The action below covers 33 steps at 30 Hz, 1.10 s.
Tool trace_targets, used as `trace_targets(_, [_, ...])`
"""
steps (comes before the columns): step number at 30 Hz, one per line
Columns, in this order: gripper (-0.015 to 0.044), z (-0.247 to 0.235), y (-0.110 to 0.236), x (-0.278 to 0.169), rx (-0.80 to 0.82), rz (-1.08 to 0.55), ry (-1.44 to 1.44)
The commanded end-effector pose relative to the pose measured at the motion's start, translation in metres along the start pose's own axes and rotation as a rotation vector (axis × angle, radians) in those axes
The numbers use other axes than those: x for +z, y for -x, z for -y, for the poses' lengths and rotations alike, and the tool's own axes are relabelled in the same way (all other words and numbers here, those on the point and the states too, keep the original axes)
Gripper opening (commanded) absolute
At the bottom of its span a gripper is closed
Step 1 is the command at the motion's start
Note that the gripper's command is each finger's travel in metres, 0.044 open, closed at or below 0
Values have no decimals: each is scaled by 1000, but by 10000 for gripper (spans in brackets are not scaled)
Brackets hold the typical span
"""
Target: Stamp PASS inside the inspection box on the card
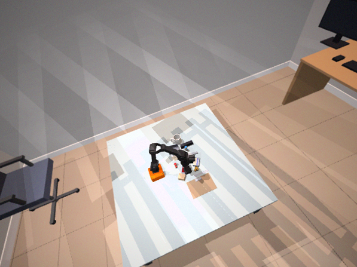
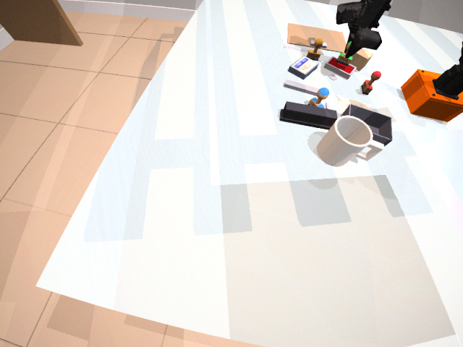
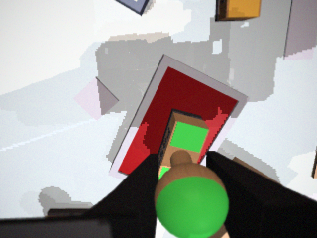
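My gripper [image 3: 181, 160] [image 2: 349, 50] [image 1: 186, 168] is shut on the PASS stamp [image 3: 192, 200] [image 2: 342, 58], which has a round green knob, a wooden stem and a green label on its block. The stamp stands upright with its block down on the red ink pad [image 3: 195, 91] [image 2: 346, 69], at or just above the pad's surface. A dark-sided box, white with a blue band on top, lies left of the pad. Only a corner of the box [image 3: 135, 4] shows at the top edge of the wrist view.
An orange-knobbed stamp [image 2: 316, 48] stands by a brown sheet [image 2: 299, 32]. A red-knobbed stamp [image 2: 370, 82], a blue-knobbed stamp [image 2: 320, 96], a black tray [image 2: 304, 115], a dark open box [image 2: 373, 118] and a beige mug [image 2: 346, 141] stand nearby. The arm's orange base [image 2: 426, 95] is at the right.
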State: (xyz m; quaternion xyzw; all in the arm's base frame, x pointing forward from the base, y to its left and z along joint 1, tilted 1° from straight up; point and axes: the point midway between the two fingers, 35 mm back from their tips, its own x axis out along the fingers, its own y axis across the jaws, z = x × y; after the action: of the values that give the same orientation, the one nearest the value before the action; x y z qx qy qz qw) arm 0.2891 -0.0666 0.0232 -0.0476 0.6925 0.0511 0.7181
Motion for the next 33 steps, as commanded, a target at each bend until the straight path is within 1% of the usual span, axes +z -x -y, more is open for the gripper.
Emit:
trace_targets(1, [0, 0, -4, -1, -1, -5, -4])
trace_targets(33, [0, 0, -11, -2, -1, -5, 1])
